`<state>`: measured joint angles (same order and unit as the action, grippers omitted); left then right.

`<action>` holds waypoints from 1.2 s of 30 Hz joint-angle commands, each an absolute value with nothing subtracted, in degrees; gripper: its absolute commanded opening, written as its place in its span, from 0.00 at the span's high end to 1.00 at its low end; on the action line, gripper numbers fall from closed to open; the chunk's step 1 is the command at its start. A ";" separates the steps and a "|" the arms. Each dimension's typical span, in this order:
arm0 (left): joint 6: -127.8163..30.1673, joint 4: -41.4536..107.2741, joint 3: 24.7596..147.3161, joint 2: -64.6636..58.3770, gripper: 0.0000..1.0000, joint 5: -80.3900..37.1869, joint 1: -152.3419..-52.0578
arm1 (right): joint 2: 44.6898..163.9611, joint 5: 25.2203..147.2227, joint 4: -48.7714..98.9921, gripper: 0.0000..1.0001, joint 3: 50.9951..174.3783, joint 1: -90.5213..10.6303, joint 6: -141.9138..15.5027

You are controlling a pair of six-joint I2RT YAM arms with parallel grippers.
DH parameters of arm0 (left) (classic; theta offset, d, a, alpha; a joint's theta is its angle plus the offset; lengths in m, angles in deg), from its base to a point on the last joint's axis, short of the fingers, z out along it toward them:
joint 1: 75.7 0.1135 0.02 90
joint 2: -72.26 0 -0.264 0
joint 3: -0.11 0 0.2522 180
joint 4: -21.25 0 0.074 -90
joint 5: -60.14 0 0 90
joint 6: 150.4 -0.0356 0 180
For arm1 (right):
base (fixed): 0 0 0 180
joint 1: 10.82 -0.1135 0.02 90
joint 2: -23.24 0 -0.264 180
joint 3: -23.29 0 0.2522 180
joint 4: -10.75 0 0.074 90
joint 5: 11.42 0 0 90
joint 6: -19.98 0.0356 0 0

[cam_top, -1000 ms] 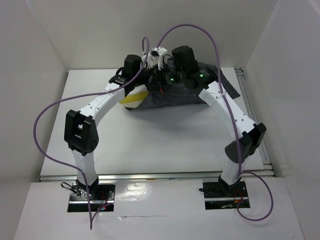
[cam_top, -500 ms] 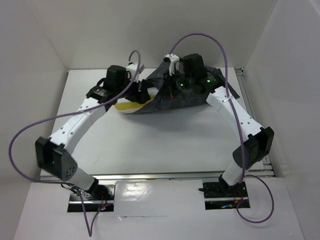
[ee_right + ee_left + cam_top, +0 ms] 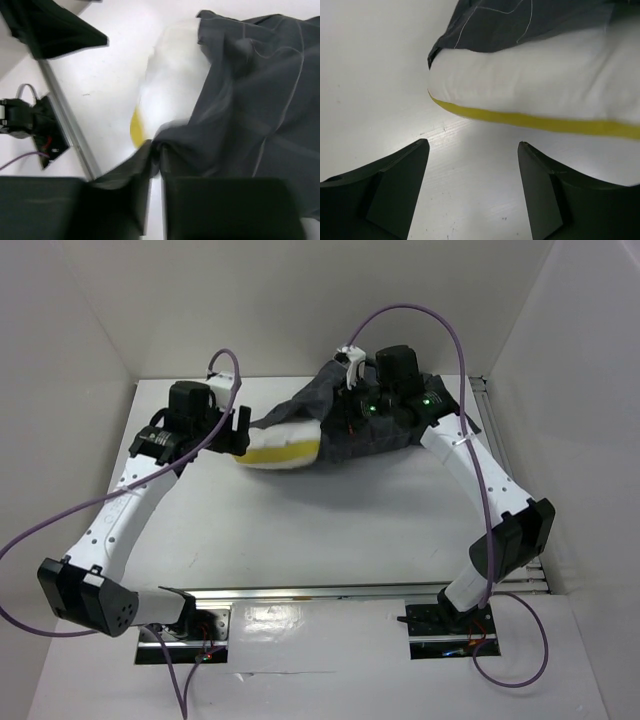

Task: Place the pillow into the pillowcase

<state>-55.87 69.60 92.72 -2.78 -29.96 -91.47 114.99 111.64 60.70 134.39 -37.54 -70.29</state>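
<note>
Left jaws, wide and empty, face the pillow (image 3: pixel 530 95): its bare yellow-banded end lies just ahead of them on the bench (image 3: pixel 370 75), the band running from side to side before them. Beyond that, the pillow sits inside the pillowcase (image 3: pixel 250 100), a fold of which is pinched between the narrow right jaws. The left arm is nearer the bare end.
</note>
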 commanded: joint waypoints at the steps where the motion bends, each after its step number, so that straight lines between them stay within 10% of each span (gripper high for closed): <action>1: -54.70 72.71 92.00 -2.70 0.15 -31.44 -90.21 | 113.85 117.77 59.48 0.71 139.52 -36.92 -73.53; 2: -53.82 73.42 92.53 -3.49 0.15 -30.14 -89.59 | 114.56 118.48 60.02 0.50 140.93 -36.92 -74.06; 7: -51.79 72.63 92.00 -7.61 0.15 -27.31 -86.87 | 112.81 119.62 56.00 0.25 139.80 -36.92 -76.08; 36: -53.89 58.57 92.27 -26.78 0.29 -19.93 -78.86 | 131.97 124.38 68.99 0.34 154.92 -44.74 -85.58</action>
<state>-51.30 62.72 91.10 -25.27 -19.58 -79.14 131.40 125.23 66.69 152.69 -43.48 -83.45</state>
